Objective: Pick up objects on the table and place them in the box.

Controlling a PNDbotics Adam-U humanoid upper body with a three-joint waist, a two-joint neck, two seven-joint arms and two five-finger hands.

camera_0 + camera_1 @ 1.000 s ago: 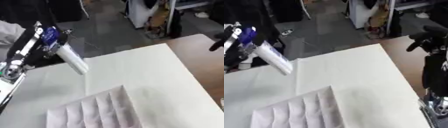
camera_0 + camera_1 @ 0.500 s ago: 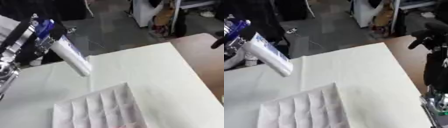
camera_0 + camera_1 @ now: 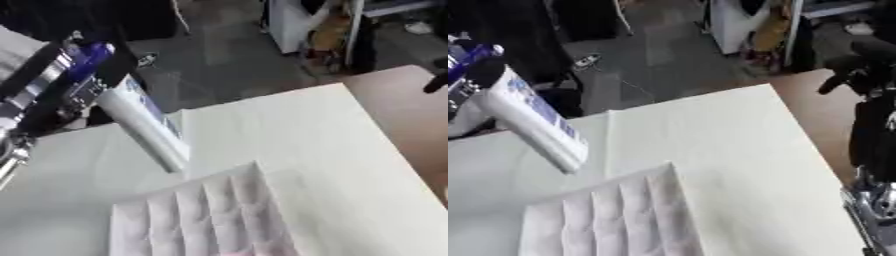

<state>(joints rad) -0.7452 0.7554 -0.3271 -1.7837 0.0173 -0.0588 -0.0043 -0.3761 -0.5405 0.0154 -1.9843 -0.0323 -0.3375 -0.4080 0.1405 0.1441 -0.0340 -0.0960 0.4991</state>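
Left hand [image 3: 479, 75] clamped on white tube [image 3: 535, 122], tilted above white box [image 3: 610, 215]. Right hand [image 3: 859, 67] raised at right, fingers open.

Left hand [image 3: 83, 80] gripping; right hand [image 3: 859, 65] open, raised.

A white tube [image 3: 535, 122] with blue printed markings along its side. The left robot hand [image 3: 479, 75] around the tube's upper part is black. Below the tube, a white box [image 3: 610, 215] split by white dividers into narrow compartments. The tabletop [image 3: 710, 135] around the box is pale cream, with a brown wood strip at its right edge. The right robot hand [image 3: 859, 67], far right of the box, is black.
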